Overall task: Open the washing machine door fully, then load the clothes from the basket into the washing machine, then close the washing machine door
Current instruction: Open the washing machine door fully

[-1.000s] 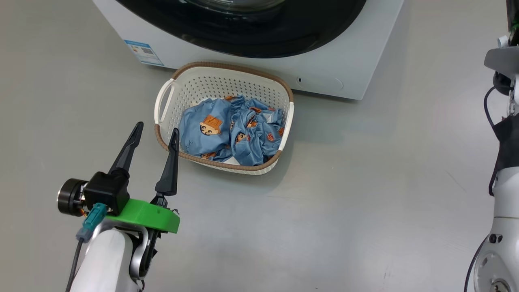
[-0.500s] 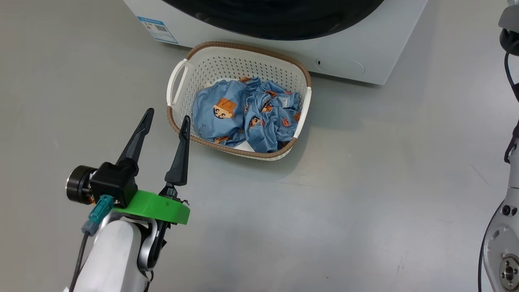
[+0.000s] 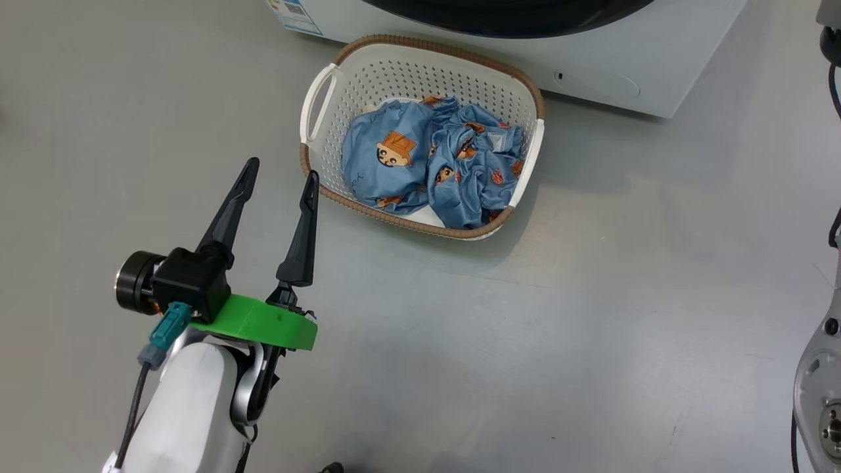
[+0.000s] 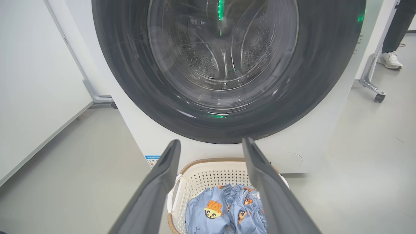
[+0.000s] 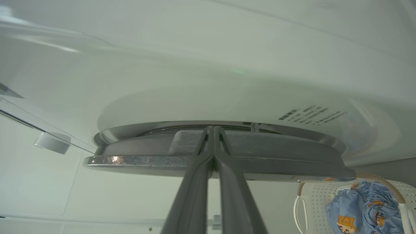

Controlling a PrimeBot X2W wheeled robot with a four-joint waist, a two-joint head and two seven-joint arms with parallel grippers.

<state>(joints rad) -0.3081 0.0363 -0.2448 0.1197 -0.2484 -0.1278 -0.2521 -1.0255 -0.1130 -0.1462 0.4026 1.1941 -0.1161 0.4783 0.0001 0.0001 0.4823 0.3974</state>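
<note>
one cream perforated plastic basket (image 3: 420, 72) with a brown woven-look rim and two white handles sits on the smooth grey floor (image 3: 591, 295), just in front of the white washing machine (image 3: 591, 72). its long axis runs left to right, right end a bit nearer. crumpled light blue clothes (image 3: 433, 164) with orange cartoon faces lie in it (can't count the pieces). the round glossy black washing machine door (image 4: 224, 58) bulges with clear glass. the left gripper (image 3: 282, 167) hangs spread wide and empty, near-left of the basket. the right gripper (image 5: 213, 130) is pinched together, tips at the door's rim.
</note>
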